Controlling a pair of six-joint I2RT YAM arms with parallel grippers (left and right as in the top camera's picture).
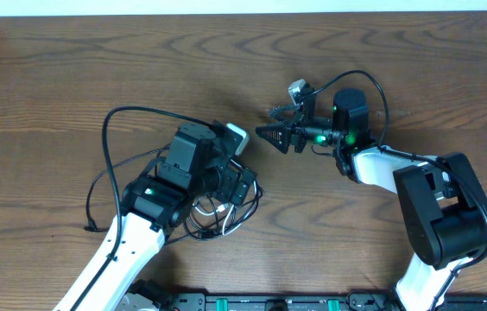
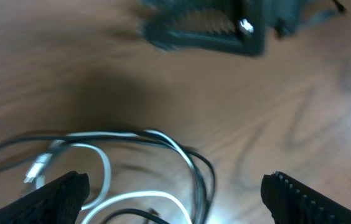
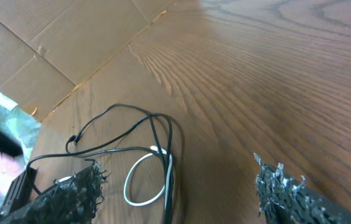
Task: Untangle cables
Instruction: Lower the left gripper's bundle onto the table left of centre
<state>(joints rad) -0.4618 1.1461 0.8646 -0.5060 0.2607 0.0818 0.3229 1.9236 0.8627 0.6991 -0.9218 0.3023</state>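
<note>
Left gripper (image 2: 175, 178) hung with its jaws spread wide, gripping nothing, over the tangled black and white cables (image 1: 213, 207). These lay near the table's (image 1: 53, 69) robot-side edge, left of centre, with one black loop running out toward the left edge. My right gripper (image 3: 177, 167) stood parted nearby. I saw open wood toward the far edge and both far corners.

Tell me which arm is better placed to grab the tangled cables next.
Probably left. The left gripper hangs open directly over the cables, which lie between its fingers in its wrist view. The right gripper, also open, is off to the side, away from the tangle.
</note>
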